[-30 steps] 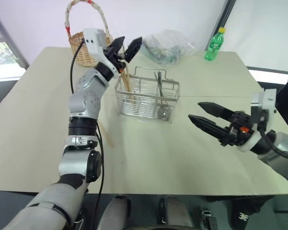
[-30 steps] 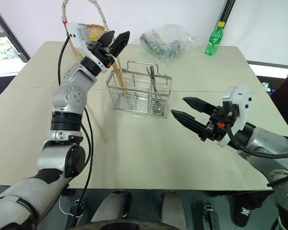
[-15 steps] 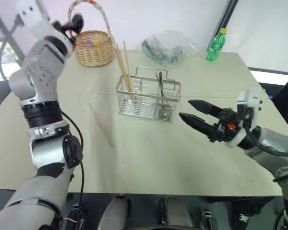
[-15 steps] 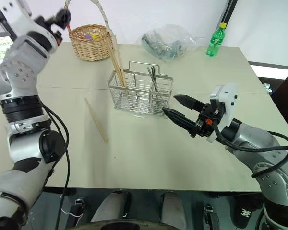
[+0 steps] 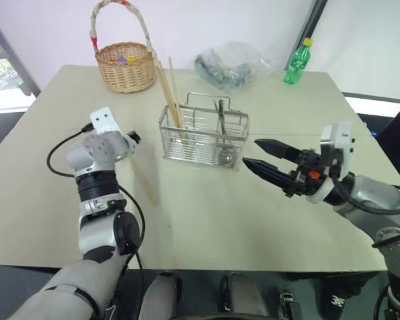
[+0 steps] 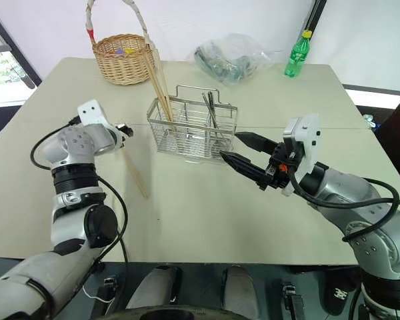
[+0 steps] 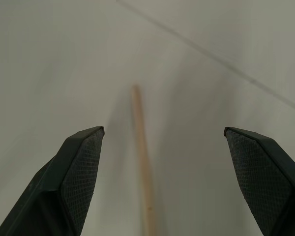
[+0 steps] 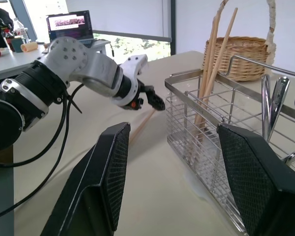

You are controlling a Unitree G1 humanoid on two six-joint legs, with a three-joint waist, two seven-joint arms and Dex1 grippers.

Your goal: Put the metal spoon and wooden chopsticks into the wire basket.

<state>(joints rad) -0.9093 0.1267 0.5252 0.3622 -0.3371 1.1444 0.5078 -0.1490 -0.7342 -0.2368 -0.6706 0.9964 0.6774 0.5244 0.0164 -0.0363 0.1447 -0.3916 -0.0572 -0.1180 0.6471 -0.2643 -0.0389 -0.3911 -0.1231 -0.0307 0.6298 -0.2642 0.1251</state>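
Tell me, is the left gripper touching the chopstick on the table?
Apart. In the left wrist view, the chopstick lies between the open fingers of the left gripper, with gaps either side.

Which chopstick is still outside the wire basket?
The single chopstick lying flat on the table by the open left gripper; the others stand upright in the wire basket.

I could read no text, label or number anywhere; the green bottle's (image 5: 297, 63) label was illegible.

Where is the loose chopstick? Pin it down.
The loose chopstick lies flat on the table, left of the wire basket, just beneath the open left pincer.
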